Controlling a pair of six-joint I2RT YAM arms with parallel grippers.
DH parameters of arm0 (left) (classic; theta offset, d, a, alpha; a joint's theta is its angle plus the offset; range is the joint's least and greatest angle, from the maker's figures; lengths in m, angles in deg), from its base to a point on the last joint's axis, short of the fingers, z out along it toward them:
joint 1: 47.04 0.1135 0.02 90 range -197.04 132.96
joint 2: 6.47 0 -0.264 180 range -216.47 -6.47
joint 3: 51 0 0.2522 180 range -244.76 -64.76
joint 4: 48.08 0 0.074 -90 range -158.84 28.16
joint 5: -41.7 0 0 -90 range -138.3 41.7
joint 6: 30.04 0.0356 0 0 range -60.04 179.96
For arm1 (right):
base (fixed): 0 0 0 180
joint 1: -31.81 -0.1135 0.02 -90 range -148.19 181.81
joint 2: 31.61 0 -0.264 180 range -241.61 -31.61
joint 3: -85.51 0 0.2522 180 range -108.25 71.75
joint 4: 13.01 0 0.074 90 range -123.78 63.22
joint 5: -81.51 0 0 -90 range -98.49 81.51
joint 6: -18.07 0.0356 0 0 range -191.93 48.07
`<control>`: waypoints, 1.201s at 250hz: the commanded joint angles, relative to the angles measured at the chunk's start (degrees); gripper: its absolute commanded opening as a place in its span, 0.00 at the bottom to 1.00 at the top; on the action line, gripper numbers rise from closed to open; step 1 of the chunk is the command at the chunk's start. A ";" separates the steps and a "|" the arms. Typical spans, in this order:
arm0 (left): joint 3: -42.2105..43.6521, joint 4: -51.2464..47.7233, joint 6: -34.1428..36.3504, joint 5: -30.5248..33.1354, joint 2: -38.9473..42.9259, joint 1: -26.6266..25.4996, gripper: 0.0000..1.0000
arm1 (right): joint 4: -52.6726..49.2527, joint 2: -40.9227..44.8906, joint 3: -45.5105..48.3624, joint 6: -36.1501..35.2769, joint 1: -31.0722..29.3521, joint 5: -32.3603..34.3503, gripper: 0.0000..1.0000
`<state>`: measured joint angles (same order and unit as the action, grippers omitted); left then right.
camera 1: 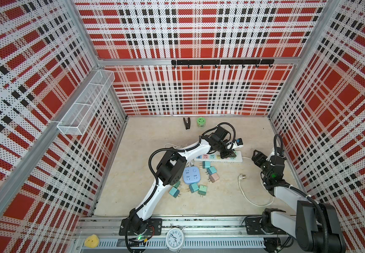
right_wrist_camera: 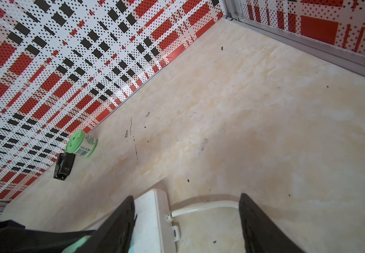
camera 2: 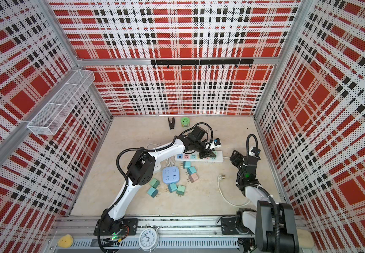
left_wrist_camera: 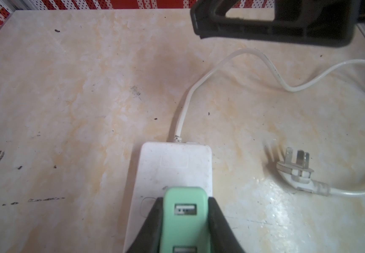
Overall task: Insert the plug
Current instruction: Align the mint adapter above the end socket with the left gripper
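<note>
My left gripper (left_wrist_camera: pixel 186 198) is shut on a mint-green plug (left_wrist_camera: pixel 184 219) that has USB ports on its top face. The plug stands over the white power strip (left_wrist_camera: pixel 175 166) near the strip's cord end, and its prongs are hidden. In both top views the left gripper (camera 1: pixel 228 154) sits above the strip (camera 1: pixel 238 158) (camera 2: pixel 220 159). My right gripper (right_wrist_camera: pixel 187 196) is open with nothing between its fingers. It hovers by the strip's end (right_wrist_camera: pixel 150 219), where the cord comes out. It shows just right of the strip as the right gripper (camera 1: pixel 256 154) (camera 2: pixel 235 154).
The strip's white cord (left_wrist_camera: pixel 199 85) loops to its three-pin plug (camera 1: pixel 241 176) lying on the floor. A blue square socket hub (camera 1: pixel 191 174) and several loose teal and pink adapters (camera 1: pixel 214 177) lie in front of the strip. A green can (camera 1: pixel 201 122) and black clip (camera 1: pixel 186 123) stand by the back wall.
</note>
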<state>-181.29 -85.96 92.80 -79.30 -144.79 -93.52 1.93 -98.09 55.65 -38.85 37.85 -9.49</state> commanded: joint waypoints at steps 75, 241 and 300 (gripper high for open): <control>-3.62 -1.33 1.12 4.77 -2.93 -0.80 0.00 | 4.01 0.54 0.97 0.50 0.11 -0.59 0.75; 5.01 3.83 -9.30 2.40 1.40 -1.66 0.00 | 4.49 0.60 1.25 0.59 0.10 -0.76 0.75; -0.41 0.62 -13.11 9.07 -1.59 -0.19 0.00 | 4.69 1.00 1.56 0.66 0.06 -0.59 0.76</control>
<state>-178.10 -81.30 84.03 -73.33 -143.94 -94.70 3.55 -98.07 56.54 -38.85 37.85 -9.62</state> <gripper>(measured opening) 0.302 0.757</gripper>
